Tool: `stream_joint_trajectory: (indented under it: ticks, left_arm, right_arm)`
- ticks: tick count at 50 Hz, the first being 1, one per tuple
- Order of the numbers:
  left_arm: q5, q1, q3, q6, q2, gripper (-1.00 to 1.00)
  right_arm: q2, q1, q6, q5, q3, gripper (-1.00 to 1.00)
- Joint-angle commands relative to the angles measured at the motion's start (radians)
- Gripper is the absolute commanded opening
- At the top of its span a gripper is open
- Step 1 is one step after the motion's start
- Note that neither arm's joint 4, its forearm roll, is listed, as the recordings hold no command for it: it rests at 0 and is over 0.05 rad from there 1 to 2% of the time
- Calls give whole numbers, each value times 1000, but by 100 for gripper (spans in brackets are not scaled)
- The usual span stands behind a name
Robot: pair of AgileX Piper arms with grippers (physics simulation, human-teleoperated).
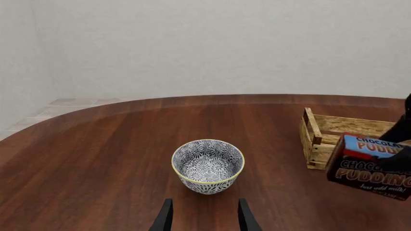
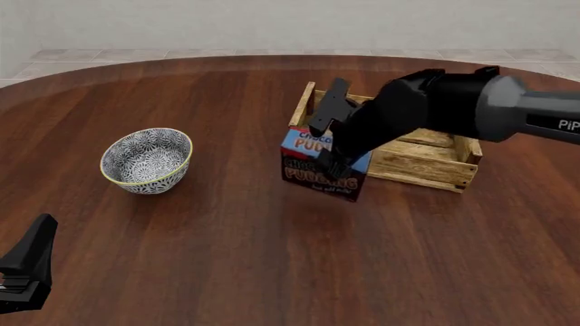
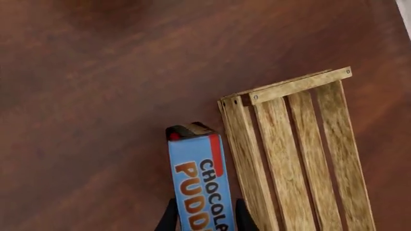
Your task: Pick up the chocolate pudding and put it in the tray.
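Right wrist view: right gripper [image 3: 204, 214] clamps the chocolate pudding [image 3: 200, 185] between its jaws, beside the tray [image 3: 295, 159].

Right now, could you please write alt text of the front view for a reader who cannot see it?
The right gripper holds the chocolate pudding just in front of the near-left corner of the wooden tray. A patterned bowl stands on the table to the left, and the left gripper rests at the lower left edge.

Patterned bowl [image 1: 207, 166] on brown table [image 1: 96, 154], just ahead of two dark, spread fingertips [image 1: 165, 216]. Slatted tray [image 1: 334, 137] off to one side; chocolate pudding [image 1: 370, 166] before it, partly covered by black arm [image 1: 401, 130].
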Motion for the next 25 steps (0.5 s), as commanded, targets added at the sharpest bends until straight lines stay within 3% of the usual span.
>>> stream_joint_trajectory:
  ticks: [1, 9, 15, 25]
  left_arm:
    - [0, 0, 0, 0, 0, 100]
    - [0, 0, 0, 0, 0, 100]
    - [0, 0, 0, 0, 0, 100]
    - [0, 0, 0, 0, 0, 100]
  right_arm:
    - [-87, -35, -46, 82, -33, -100]
    - [-149, -61, -98, 150, -63, -100]
    - [-187, -119, -165, 197, -100, -100]
    - [-216, -205, -222, 235, -144, -100]
